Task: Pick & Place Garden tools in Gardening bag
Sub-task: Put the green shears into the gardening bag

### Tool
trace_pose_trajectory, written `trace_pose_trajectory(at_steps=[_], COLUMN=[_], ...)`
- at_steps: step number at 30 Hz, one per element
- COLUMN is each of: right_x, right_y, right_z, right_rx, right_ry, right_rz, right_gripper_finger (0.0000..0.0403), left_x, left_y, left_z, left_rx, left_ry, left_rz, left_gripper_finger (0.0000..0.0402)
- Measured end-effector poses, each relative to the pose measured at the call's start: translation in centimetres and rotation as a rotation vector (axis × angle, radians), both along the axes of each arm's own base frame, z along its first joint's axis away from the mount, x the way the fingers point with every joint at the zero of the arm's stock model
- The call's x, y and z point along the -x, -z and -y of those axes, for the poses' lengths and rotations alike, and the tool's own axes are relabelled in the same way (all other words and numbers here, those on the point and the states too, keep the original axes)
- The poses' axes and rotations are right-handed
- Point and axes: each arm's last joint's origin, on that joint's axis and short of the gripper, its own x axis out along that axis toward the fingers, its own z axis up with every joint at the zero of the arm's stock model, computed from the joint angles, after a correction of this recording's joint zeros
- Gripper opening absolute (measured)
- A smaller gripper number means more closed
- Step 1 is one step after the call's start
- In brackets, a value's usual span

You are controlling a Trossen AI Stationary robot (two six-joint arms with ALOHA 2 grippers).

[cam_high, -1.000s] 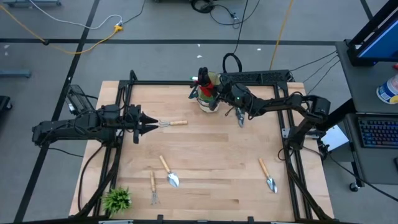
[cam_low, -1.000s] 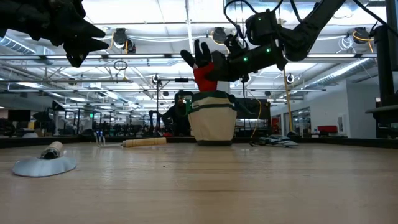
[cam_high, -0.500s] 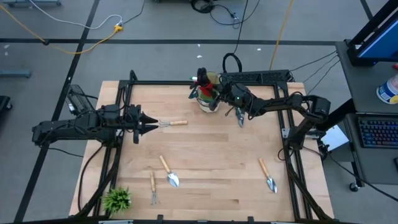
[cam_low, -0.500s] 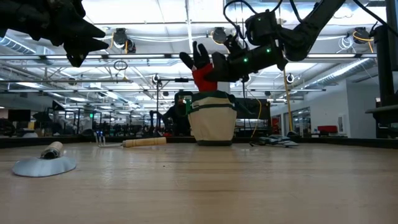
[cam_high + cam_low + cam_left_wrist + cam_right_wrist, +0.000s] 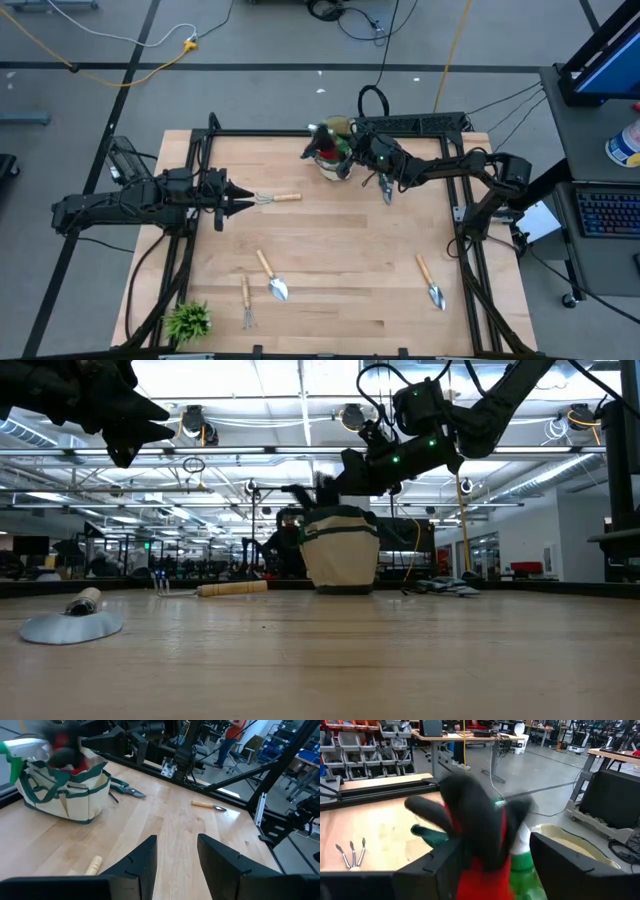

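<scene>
The right pincer (image 5: 352,152) is held just above the top of the gardening bag (image 5: 334,163), which stands upright at the far middle of the wooden surface (image 5: 340,250). The pincer's two fingers (image 5: 570,865) are spread wide, and the red-and-black glove (image 5: 479,835) is seen blurred between them, over the bag's mouth; it cannot be told if the fingers touch it. The green spray bottle (image 5: 22,749) is already seen sticking out of the bag. The black pruning shears (image 5: 385,185) lie on the surface just beside the bag, under the right arm. The left pincer (image 5: 238,200) is held in the air at the left side of the surface, with its fingers (image 5: 145,860) a little apart and nothing in them. A small rake (image 5: 272,199) with a wooden handle lies just in front of it. Nearer the front edge lie a trowel (image 5: 271,277), a second rake (image 5: 246,302) and, well apart on the right, another trowel (image 5: 431,283). A small spiky green plant (image 5: 188,321) sits at the front left corner.
</scene>
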Motion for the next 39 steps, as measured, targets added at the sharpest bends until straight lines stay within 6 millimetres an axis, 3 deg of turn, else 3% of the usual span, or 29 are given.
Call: trace_pose_trajectory(at_steps=[8, 14, 19, 31, 39], right_x=[0.2, 1.2, 3.1, 9.2, 11.3], right_y=[-0.4, -2.7, -4.4, -4.7, -3.5], right_z=[-0.1, -0.7, -1.8, -3.9, -4.8], right_rx=[0.028, 0.111, 0.142, -0.147, -0.280], right_ry=[0.000, -0.018, -0.044, 0.102, 0.130], right_rz=[-0.011, -0.037, -0.162, -0.492, -0.685], right_gripper_finger=[0.0212, 0.0198, 0.0196, 0.0196, 0.0196], left_x=[0.0, 0.0, 0.0, 0.0, 0.0], left_y=[0.0, 0.0, 0.0, 0.0, 0.0], left_z=[0.0, 0.0, 0.0, 0.0, 0.0], left_rx=[0.000, -0.002, -0.009, -0.009, -0.009], left_ry=[0.000, 0.001, 0.002, 0.002, 0.001], left_rz=[0.000, 0.000, 0.000, 0.000, 0.000], left_gripper_finger=[0.0145, 0.0145, 0.0145, 0.0145, 0.0145])
